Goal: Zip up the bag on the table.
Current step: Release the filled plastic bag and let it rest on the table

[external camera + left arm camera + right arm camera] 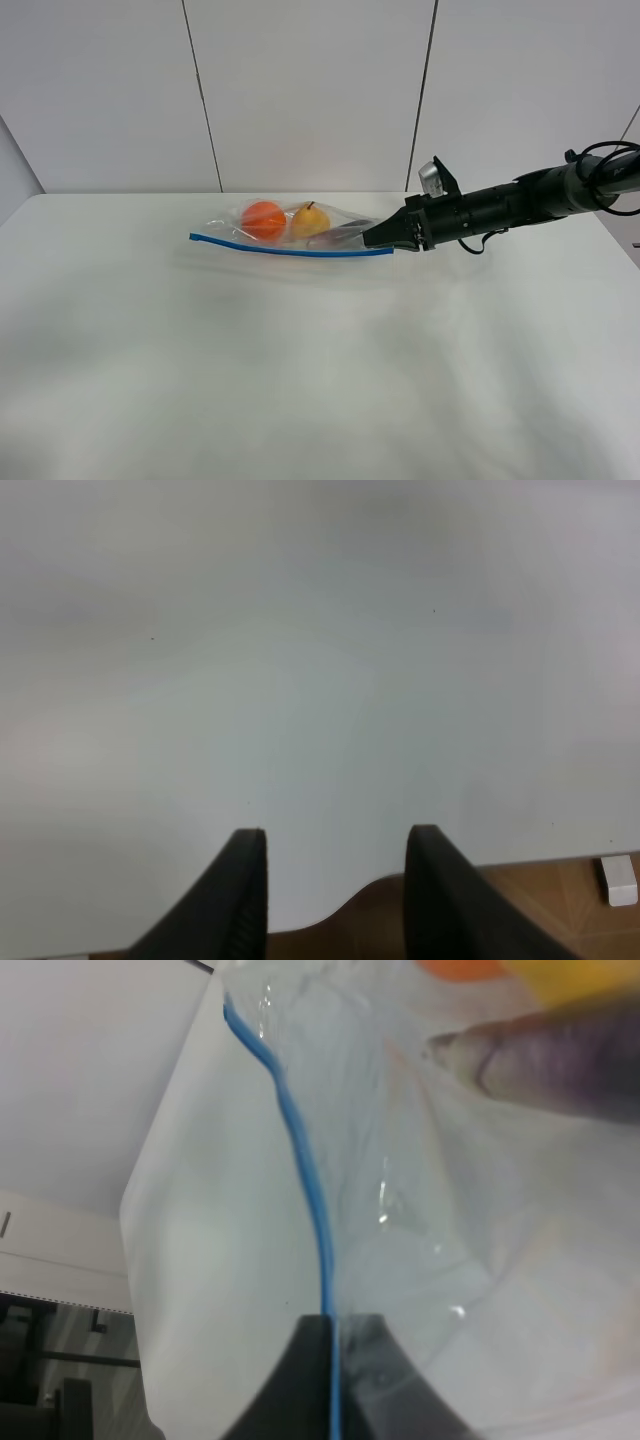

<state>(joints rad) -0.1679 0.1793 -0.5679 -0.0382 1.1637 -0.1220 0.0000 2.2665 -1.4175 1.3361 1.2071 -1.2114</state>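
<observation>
Exterior high: bag point(300, 232) lies left-right, blue zipper edge facing camera.

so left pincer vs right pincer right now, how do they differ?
The left pincer stands open over bare table, with nothing between its fingers; the right pincer is pinched on the blue zipper strip at the bag's end. The left pincer is outside the high view; the right pincer reaches in from the right. Both have black fingers.
</observation>
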